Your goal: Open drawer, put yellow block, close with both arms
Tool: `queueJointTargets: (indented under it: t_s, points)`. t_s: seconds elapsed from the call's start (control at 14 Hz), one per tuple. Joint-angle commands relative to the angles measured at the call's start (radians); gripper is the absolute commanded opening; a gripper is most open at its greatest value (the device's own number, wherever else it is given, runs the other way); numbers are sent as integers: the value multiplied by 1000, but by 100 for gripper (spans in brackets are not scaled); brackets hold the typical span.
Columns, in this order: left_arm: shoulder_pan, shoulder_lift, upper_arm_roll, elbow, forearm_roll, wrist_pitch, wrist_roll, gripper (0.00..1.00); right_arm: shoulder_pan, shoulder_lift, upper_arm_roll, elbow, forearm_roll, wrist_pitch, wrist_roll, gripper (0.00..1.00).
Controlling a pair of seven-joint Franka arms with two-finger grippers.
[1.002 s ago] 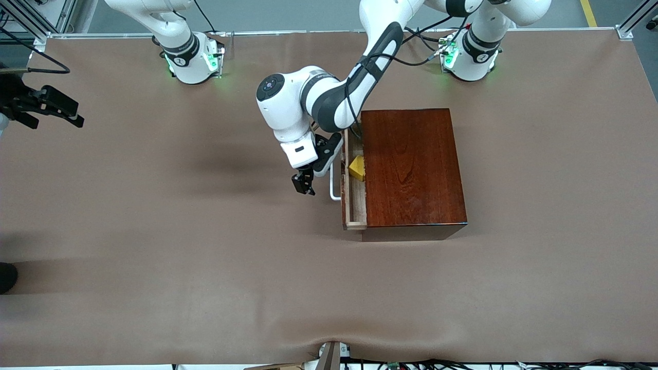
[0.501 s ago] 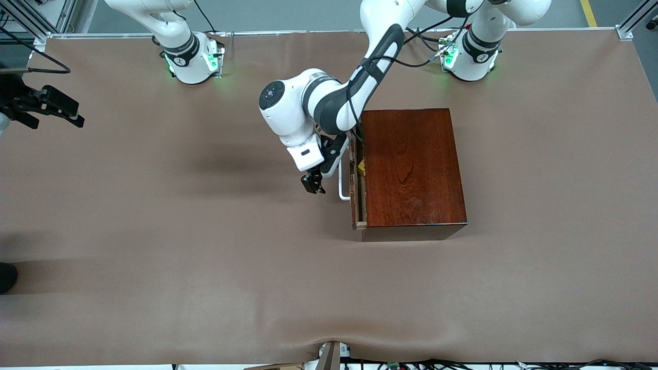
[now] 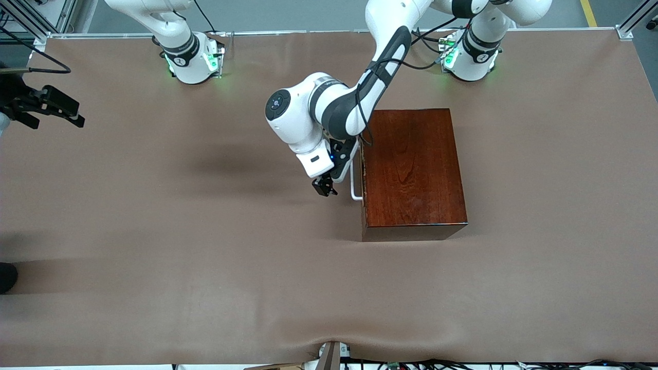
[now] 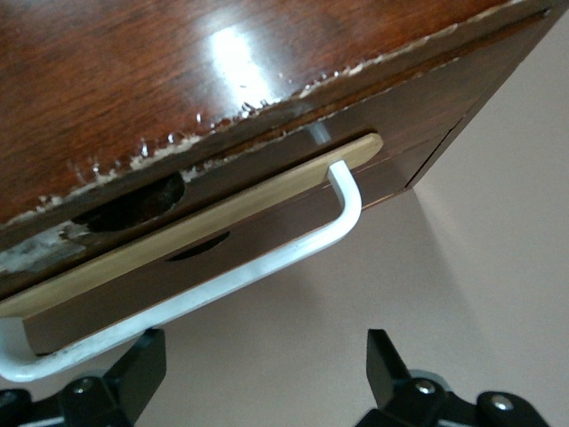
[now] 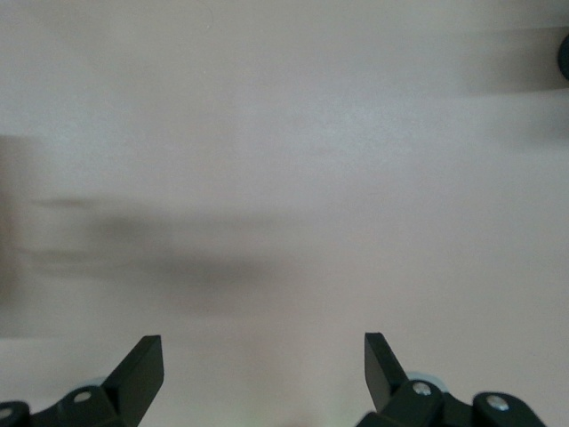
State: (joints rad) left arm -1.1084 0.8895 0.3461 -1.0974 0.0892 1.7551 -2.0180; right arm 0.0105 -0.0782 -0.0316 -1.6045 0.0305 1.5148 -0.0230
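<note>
The dark reddish wooden box (image 3: 414, 169) stands mid-table. Its drawer (image 4: 196, 222) is pushed almost fully in; only a thin pale-wood edge shows under the box top. The white bar handle (image 3: 354, 185) sticks out toward the right arm's end. The yellow block is hidden. My left gripper (image 3: 325, 186) is open just outside the handle (image 4: 267, 267), and one fingertip (image 4: 142, 356) is right against the bar. Nothing is between its fingers. My right gripper (image 5: 264, 351) waits open and empty over bare table at the right arm's end (image 3: 51, 108).
Brown cloth covers the table (image 3: 205, 257), with bare surface all round the box. The left arm's elbow (image 3: 288, 110) hangs over the table beside the box. Cables and a bracket (image 3: 329, 357) sit at the table edge nearest the front camera.
The drawer has slid into the box from partly open to almost shut, and the yellow block has gone from sight. My left gripper moved toward the box with the handle. The right arm stayed still.
</note>
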Motion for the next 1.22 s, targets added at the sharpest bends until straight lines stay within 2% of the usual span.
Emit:
queueJointTargets:
  t_s: [0.0, 0.43, 0.79, 1.15]
  points:
    - [16, -30, 5, -19, 12, -29, 45, 100, -7, -3, 9, 11, -7, -7, -3, 100]
    - [13, -52, -29, 1, 4, 75, 51, 100, -9, -3, 7, 11, -7, -7, -5, 100]
    - [79, -184, -24, -2, -49, 86, 191, 100, -15, -3, 7, 9, -7, -16, -6, 100]
    - [220, -361, -19, -21, -121, 43, 487, 100, -14, -3, 7, 9, -7, -22, -3, 100]
